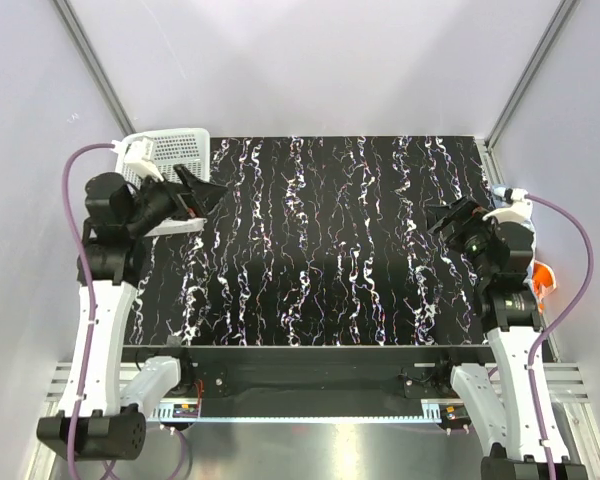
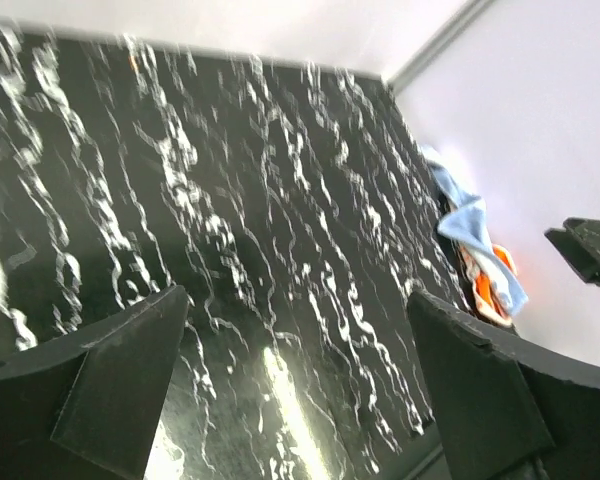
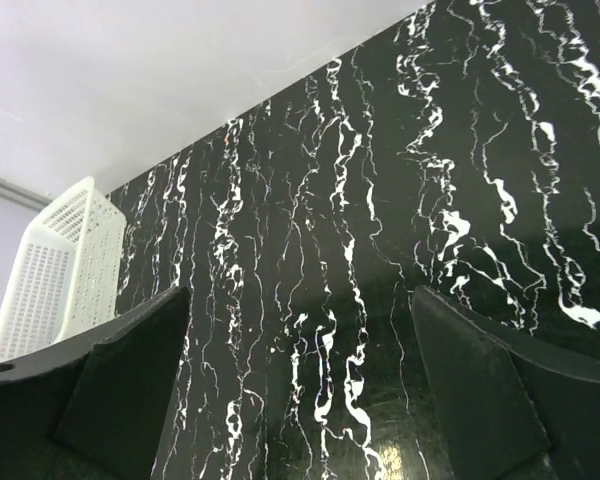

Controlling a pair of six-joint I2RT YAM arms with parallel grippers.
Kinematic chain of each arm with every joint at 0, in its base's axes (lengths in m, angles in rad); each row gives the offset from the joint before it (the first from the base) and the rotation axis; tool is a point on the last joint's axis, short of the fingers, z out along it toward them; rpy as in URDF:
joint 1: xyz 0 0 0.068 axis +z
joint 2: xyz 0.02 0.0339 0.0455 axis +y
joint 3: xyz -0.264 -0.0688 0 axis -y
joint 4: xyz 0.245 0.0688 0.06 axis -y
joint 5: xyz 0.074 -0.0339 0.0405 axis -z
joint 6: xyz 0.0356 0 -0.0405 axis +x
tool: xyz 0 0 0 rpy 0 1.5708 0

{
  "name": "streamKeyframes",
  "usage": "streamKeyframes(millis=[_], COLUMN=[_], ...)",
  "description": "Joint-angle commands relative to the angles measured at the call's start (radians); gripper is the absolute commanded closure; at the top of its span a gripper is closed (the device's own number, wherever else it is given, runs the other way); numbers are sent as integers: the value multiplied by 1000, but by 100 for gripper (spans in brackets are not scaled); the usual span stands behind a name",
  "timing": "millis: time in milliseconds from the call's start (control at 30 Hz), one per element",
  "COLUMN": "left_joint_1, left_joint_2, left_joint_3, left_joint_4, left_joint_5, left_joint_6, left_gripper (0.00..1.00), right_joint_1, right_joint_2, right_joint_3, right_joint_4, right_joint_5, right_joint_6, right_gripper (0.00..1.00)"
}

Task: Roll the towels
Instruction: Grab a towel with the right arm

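The light blue towel (image 2: pixel 467 222) lies crumpled at the table's right edge, on top of the orange flower-print towel (image 2: pixel 492 287). In the top view only a bit of the orange towel (image 1: pixel 543 274) shows behind the right arm; the blue one is mostly hidden there. My left gripper (image 1: pixel 208 198) is open and empty above the table's back left, by the basket; its fingers stand wide apart in the left wrist view (image 2: pixel 295 370). My right gripper (image 1: pixel 439 225) is open and empty above the right side of the table, left of the towels, and points across the table (image 3: pixel 300 370).
A white perforated basket (image 1: pixel 170 150) stands at the back left corner, also in the right wrist view (image 3: pixel 60 270). The black marbled table top (image 1: pixel 320 240) is bounded by white walls at the back and sides. Part of the right arm (image 2: pixel 590 245) shows beside the towels.
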Motion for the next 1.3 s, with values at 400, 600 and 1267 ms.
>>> streamKeyframes(millis=[400, 600, 1267], left_joint_1=[-190, -381, -532], left_joint_2=[-63, -34, 51], left_joint_3=[-164, -211, -210], left_joint_4=[-231, -302, -317], left_joint_5=[-529, -655, -627], left_joint_6=[115, 126, 155], left_gripper=[1, 1, 1], right_joint_1=[2, -27, -351], right_joint_2=[413, 573, 899], right_joint_3=[411, 492, 443], right_joint_4=[-572, -627, -531], right_joint_5=[436, 635, 604], right_joint_6=[-100, -60, 4], right_gripper=[0, 0, 0])
